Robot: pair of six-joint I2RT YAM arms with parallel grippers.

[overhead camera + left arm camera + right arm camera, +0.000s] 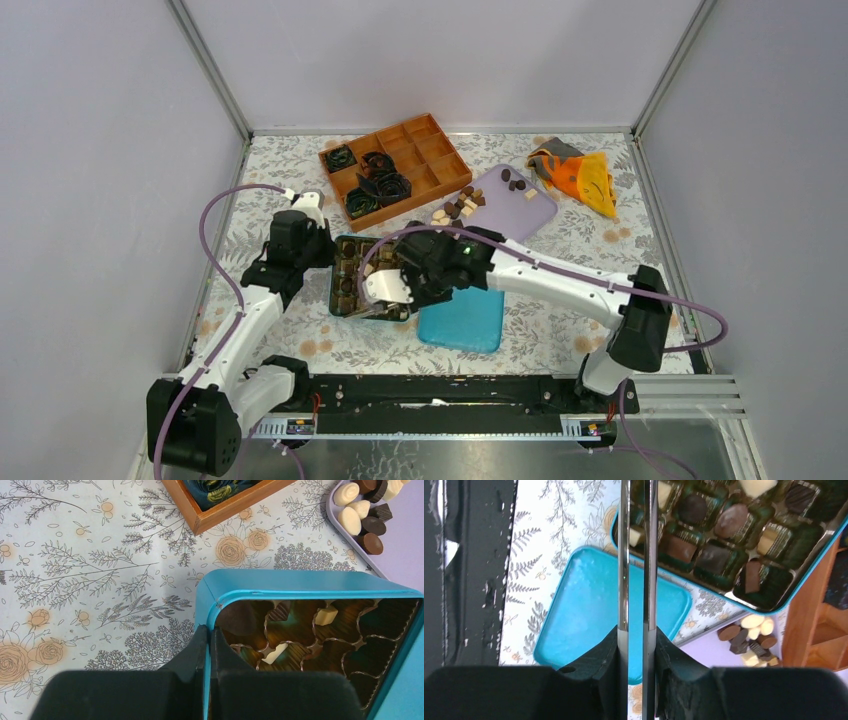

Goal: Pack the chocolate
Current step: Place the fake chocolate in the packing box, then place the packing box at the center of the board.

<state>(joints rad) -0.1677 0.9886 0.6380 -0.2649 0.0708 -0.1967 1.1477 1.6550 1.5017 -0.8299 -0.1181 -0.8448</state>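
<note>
Left gripper (206, 637) was pinched tight on the left wall of the teal tin (300, 582), one finger outside and one inside the rim. Right gripper (637, 637) was clamped on metal tweezers (624, 555). The two blades ran straight out over the tin with a narrow gap between them. The tips ran past the wrist view's edge, so I couldn't tell if they held anything.

Chocolate (729, 520) sat in the tin's pockets, dark, mid brown and white pieces. More loose pieces (458, 208) lay piled on the near-left end of the purple plate (530, 212), far-right of the tin. The teal lid (589, 610) lay flat just right of the tin. The wooden tray (430, 150) with black paper cups (380, 185) stood beyond the tin, on the floral table (100, 555).
</note>
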